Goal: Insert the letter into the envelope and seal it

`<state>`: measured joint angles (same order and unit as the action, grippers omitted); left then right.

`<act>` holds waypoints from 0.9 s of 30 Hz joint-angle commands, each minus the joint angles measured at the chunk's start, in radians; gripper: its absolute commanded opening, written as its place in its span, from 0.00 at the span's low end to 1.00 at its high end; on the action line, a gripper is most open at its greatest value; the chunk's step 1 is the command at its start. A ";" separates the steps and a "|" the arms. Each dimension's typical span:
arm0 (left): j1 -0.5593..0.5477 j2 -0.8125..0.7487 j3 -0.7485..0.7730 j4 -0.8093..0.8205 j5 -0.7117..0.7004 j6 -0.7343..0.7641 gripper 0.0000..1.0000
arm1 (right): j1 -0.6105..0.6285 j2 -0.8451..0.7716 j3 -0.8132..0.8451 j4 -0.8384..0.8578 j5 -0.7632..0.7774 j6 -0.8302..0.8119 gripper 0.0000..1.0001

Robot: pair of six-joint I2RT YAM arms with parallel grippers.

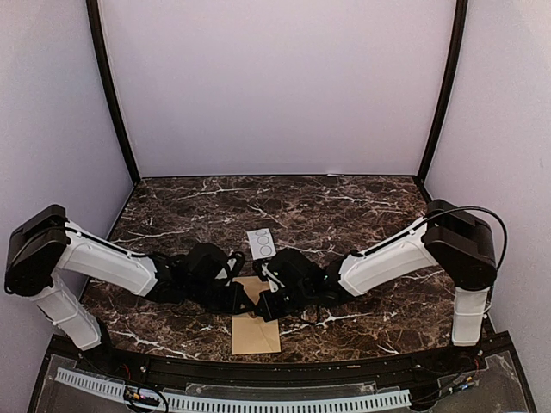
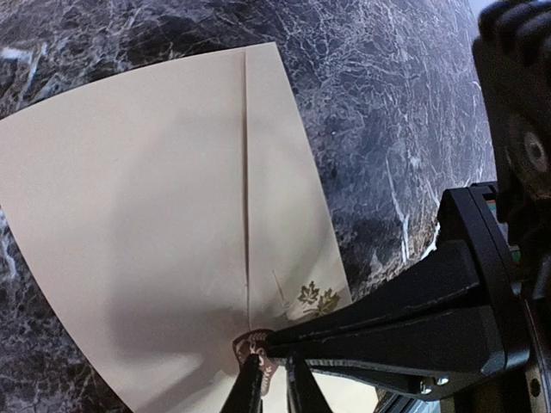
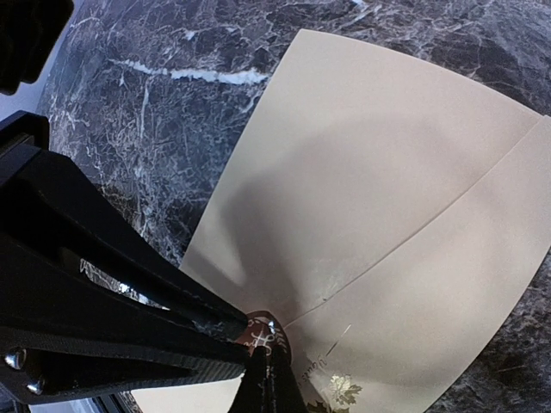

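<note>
Fingertips of the right claw [image 3: 265, 380] are seen drawn fully together, their points resting at a small round brown seal sticker [image 3: 261, 331]; whether its edge is pinched cannot be told. The left claw [image 2: 274, 389] is nearly closed, a narrow gap showing between its fingers, and is set at the same sticker from the other side; any hold on it cannot be made out either.

Sealing appears to be the step in hand. It would be done well if the sticker were pressed flat over the seam, with one claw used as an anchor so that the paper is not dragged or creased.

Directly beneath both claws the long tan-brown kraft paper envelope [image 1: 256, 337] is laid flat on the dark marbled stone surface [image 1: 362, 206], one end towards the arm bases. A gold leaf print [image 2: 317, 298] is seen just beside the sticker. A small white card with circles [image 1: 261, 243] is found just beyond the envelope's far end.
</note>
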<state>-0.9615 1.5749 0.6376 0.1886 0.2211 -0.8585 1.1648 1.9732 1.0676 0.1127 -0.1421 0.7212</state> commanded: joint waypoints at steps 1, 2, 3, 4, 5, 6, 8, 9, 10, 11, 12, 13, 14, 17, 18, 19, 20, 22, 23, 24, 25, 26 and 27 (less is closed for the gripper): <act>-0.007 0.014 -0.007 0.042 0.016 -0.018 0.10 | 0.002 0.041 -0.007 -0.050 0.006 0.009 0.00; -0.007 0.019 -0.009 0.038 0.013 -0.017 0.09 | 0.002 0.041 -0.007 -0.051 0.006 0.009 0.00; -0.007 0.021 -0.010 0.029 0.007 -0.017 0.09 | 0.002 0.041 -0.007 -0.051 0.006 0.009 0.00; -0.007 0.024 -0.012 0.025 0.006 -0.018 0.09 | 0.002 0.041 -0.008 -0.051 0.006 0.010 0.00; -0.007 0.025 -0.014 0.019 0.003 -0.019 0.09 | 0.001 0.041 -0.006 -0.051 0.006 0.010 0.00; -0.007 0.027 -0.019 0.018 0.002 -0.019 0.09 | 0.001 0.041 -0.006 -0.051 0.006 0.009 0.00; -0.007 0.030 -0.026 0.018 0.006 -0.020 0.09 | 0.002 0.042 -0.008 -0.051 0.006 0.009 0.00; -0.007 0.032 -0.029 0.018 0.007 -0.020 0.09 | 0.003 0.044 -0.005 -0.051 0.006 0.010 0.00; -0.008 0.033 -0.033 0.018 0.009 -0.020 0.09 | 0.002 0.044 -0.006 -0.051 0.006 0.012 0.00; -0.008 0.037 -0.035 0.017 0.010 -0.020 0.09 | 0.002 0.045 -0.006 -0.051 0.005 0.011 0.00; -0.008 0.039 -0.038 0.016 0.011 -0.020 0.09 | 0.002 0.045 -0.004 -0.051 0.006 0.011 0.00; -0.008 0.044 -0.039 0.012 0.011 -0.019 0.09 | 0.002 0.044 -0.004 -0.051 0.006 0.011 0.00; -0.008 0.047 -0.041 0.007 0.011 -0.018 0.09 | 0.001 0.047 -0.004 -0.053 0.006 0.011 0.00; -0.008 0.058 -0.044 -0.001 0.006 -0.012 0.09 | 0.002 0.047 -0.002 -0.051 0.003 0.010 0.00; -0.010 0.062 -0.044 -0.005 0.004 -0.011 0.09 | 0.002 0.049 -0.001 -0.051 0.001 0.010 0.00; -0.010 0.071 -0.043 -0.008 0.003 -0.008 0.09 | 0.001 0.049 0.000 -0.053 0.001 0.008 0.00; -0.010 0.076 -0.042 -0.017 0.000 -0.006 0.09 | 0.002 0.051 0.002 -0.054 0.001 0.008 0.00; -0.014 0.089 -0.036 -0.036 -0.010 -0.003 0.08 | 0.003 0.053 0.003 -0.056 0.002 0.007 0.00; -0.019 0.095 -0.027 -0.049 -0.020 0.000 0.08 | 0.002 0.053 0.003 -0.056 0.002 0.007 0.00; -0.022 0.097 -0.020 -0.082 -0.045 0.007 0.08 | 0.002 0.052 0.004 -0.056 0.003 0.008 0.00; -0.028 0.102 -0.007 -0.101 -0.073 0.011 0.08 | 0.002 0.053 0.004 -0.057 0.003 0.008 0.00; -0.030 0.108 -0.001 -0.132 -0.085 0.017 0.08 | 0.002 0.052 0.004 -0.056 0.001 0.008 0.00; -0.033 0.110 0.007 -0.144 -0.101 0.019 0.07 | 0.001 0.054 0.005 -0.055 -0.003 0.008 0.00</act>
<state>-0.9684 1.6165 0.6331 0.1917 0.1974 -0.8707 1.1629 1.9732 1.0687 0.1066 -0.1425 0.7319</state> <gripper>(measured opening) 0.077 0.003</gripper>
